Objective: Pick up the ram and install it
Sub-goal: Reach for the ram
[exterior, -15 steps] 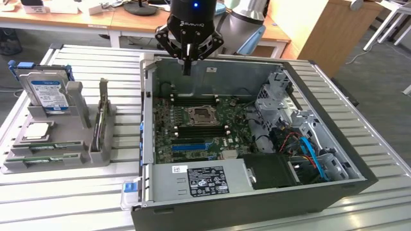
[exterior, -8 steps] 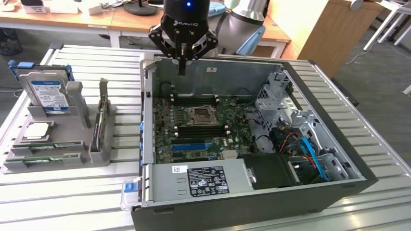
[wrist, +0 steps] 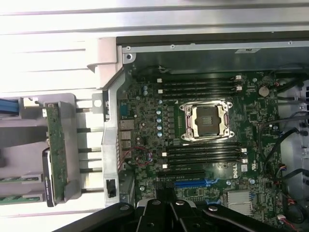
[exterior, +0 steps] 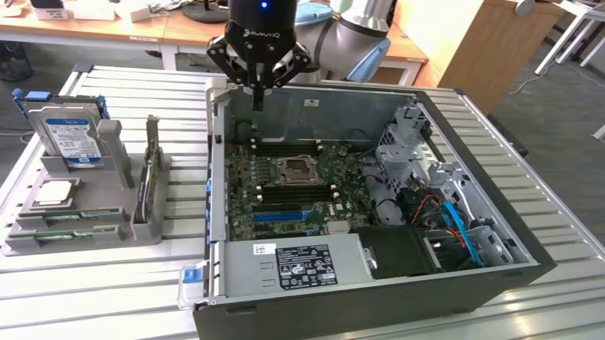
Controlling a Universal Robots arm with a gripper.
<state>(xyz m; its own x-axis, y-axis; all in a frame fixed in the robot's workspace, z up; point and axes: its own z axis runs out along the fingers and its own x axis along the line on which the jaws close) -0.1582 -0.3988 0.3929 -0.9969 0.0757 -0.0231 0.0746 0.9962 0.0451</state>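
Observation:
A slim green expansion card (exterior: 149, 168) (wrist: 57, 152) stands on edge in the grey holder (exterior: 113, 149) at the exterior view's left. Two green ram sticks (exterior: 71, 224) (wrist: 14, 188) lie flat in the holder's front slots. The open computer case (exterior: 472, 177) shows the green motherboard (exterior: 283, 205) (wrist: 145, 125), with empty black slots (exterior: 283, 149) (wrist: 200, 86) on either side of the bare processor socket (exterior: 295, 170) (wrist: 206, 121). My gripper (exterior: 257, 103) (wrist: 165, 197) hangs shut and empty over the case's back wall, well apart from the holder.
The holder also carries a blue-labelled hard drive (exterior: 71, 138) and a square silver processor (exterior: 55, 193). Inside the case are a power supply (exterior: 302, 265), a drive cage (exterior: 406, 142) and loose cables (exterior: 454, 219). Everything rests on a slatted metal table (exterior: 113, 297).

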